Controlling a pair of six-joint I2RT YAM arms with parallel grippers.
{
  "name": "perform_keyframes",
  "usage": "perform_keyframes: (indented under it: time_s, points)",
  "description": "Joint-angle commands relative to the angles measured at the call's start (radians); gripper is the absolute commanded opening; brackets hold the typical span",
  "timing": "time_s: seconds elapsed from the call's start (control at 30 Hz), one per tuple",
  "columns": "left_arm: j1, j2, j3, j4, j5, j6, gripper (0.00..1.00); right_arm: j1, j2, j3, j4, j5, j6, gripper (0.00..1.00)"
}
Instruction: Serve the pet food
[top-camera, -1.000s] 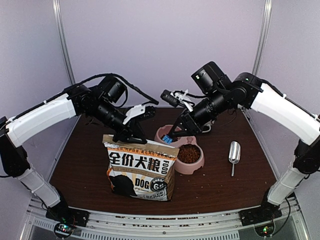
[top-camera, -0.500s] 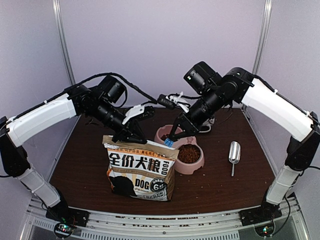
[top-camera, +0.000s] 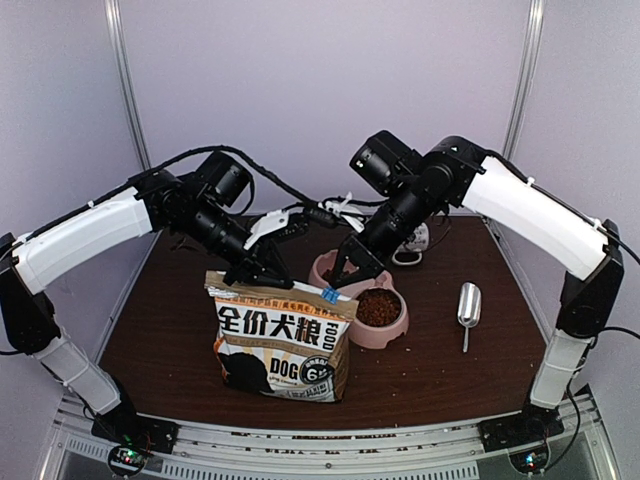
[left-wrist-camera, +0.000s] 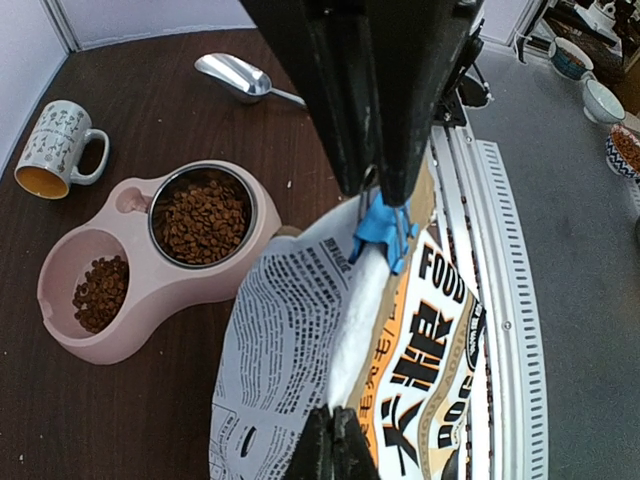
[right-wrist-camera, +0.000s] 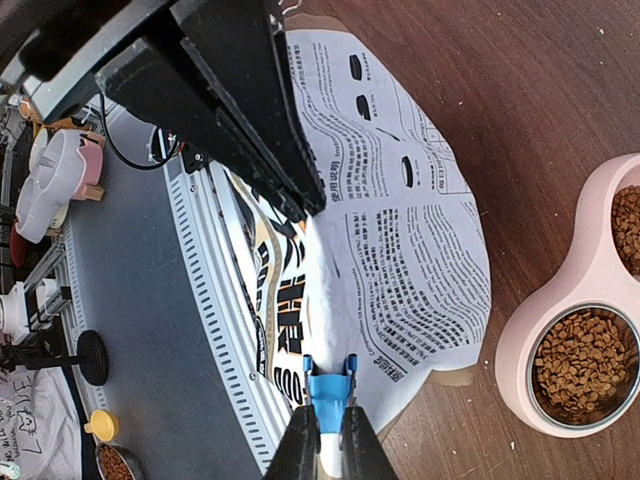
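- Kraft-paper bag (top-camera: 285, 340) stands upright near the front of the bench (top-camera: 440, 370). The left pincer (left-wrist-camera: 330, 415) is clamped on its folded top edge, and the right pincer (right-wrist-camera: 328, 412) is closed around the blue clip (right-wrist-camera: 330, 388) at the other corner.
- Pet food (left-wrist-camera: 203, 215) fills the steel cup of the pink double bowl (left-wrist-camera: 140, 300), with a little in the other well. Serving looks done, so this is probably sealing.
- Hold the fold flat and move the clip squarely, without tugging the bag over.
- The bowl sits just beside the bag; scoop (top-camera: 469, 303) and mug (left-wrist-camera: 55, 148) lie well apart.
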Motion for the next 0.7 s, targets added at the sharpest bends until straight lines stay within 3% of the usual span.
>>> perform_keyframes:
  time_s: [0.0, 0.33, 0.6, 0.67]
  points:
    - [-0.010, -0.013, -0.013, -0.004, 0.070, -0.010, 0.00, 0.019, 0.043, 0.023, -0.017, 0.027, 0.000, 0.00]
    - [-0.009, -0.047, -0.019, 0.042, 0.033, -0.053, 0.00, 0.028, 0.098, 0.055, -0.046, 0.064, -0.025, 0.00]
    - [-0.008, -0.161, -0.061, 0.121, -0.114, -0.110, 0.43, 0.028, 0.100, 0.091, -0.048, 0.101, -0.034, 0.01]
    - [-0.005, -0.207, -0.085, 0.158, -0.163, -0.128, 0.52, 0.028, 0.100, 0.098, -0.049, 0.108, -0.036, 0.11]
